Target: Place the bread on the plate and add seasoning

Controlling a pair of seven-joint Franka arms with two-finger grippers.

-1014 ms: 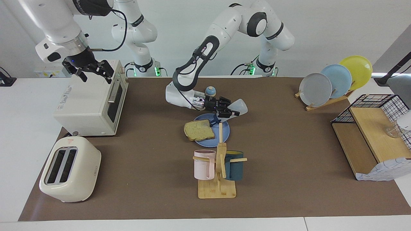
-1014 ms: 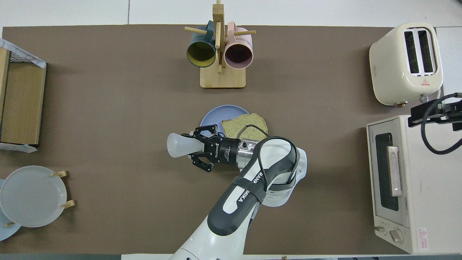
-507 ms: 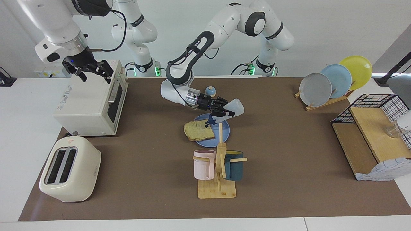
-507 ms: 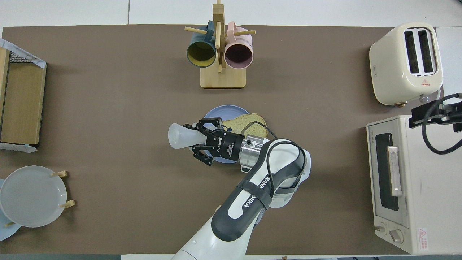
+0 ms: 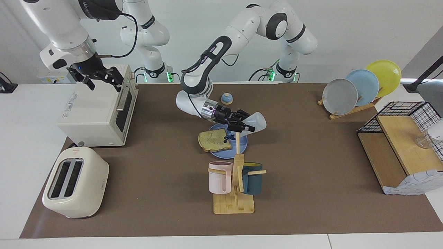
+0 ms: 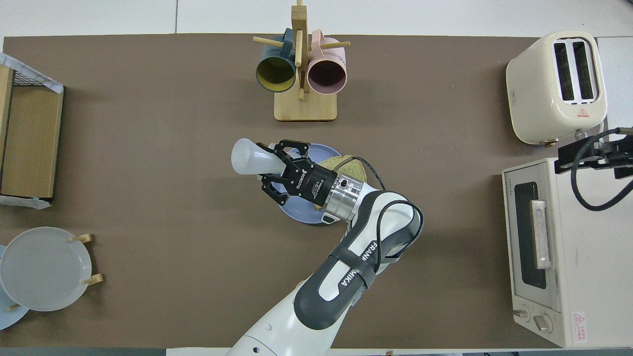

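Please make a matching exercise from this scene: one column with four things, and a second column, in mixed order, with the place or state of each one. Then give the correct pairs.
Things:
1. bread
2. seasoning
3. right gripper
4. pink mug

Places or states:
A. hanging on the wooden mug stand
B. over the toaster oven
C. lying on the plate
D. held tipped by the left gripper, over the plate

Pairs: 1-C, 2-D, 3-B, 4-A
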